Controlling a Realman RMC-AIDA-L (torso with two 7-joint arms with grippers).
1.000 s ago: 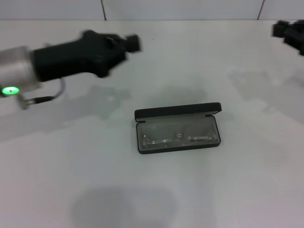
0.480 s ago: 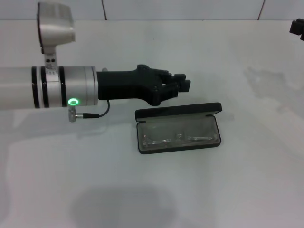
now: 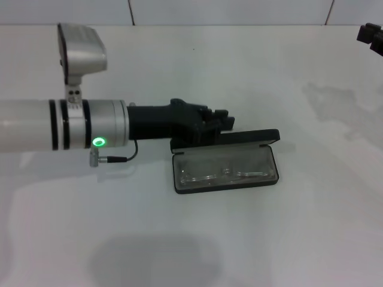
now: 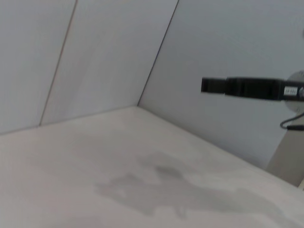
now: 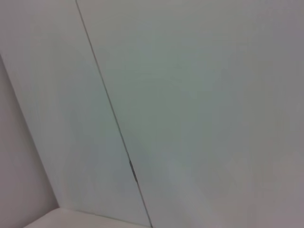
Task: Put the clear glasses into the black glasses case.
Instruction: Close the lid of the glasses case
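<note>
The black glasses case (image 3: 265, 136) lies open in the middle of the white table, lid raised at the back. The clear glasses (image 3: 224, 173) rest folded inside on the grey lining. My left gripper (image 3: 229, 122) reaches in from the left and sits at the back left part of the lid, touching or just above it, fingers slightly open and holding nothing. My right gripper (image 3: 371, 34) is at the far right edge of the head view, well away from the case. It also shows far off in the left wrist view as a black bar, the right gripper (image 4: 214, 85).
The white table (image 3: 287, 239) stretches all around the case, with faint grey smudges (image 3: 332, 98) at the back right. White wall panels close off the back. The right wrist view shows mostly wall panels, with a sliver of the table at the bottom left.
My left arm swung in from the back left, then dropped lower and nearer to the lid's back left part. The right gripper drew back toward the far right. Case and glasses stayed put.
</note>
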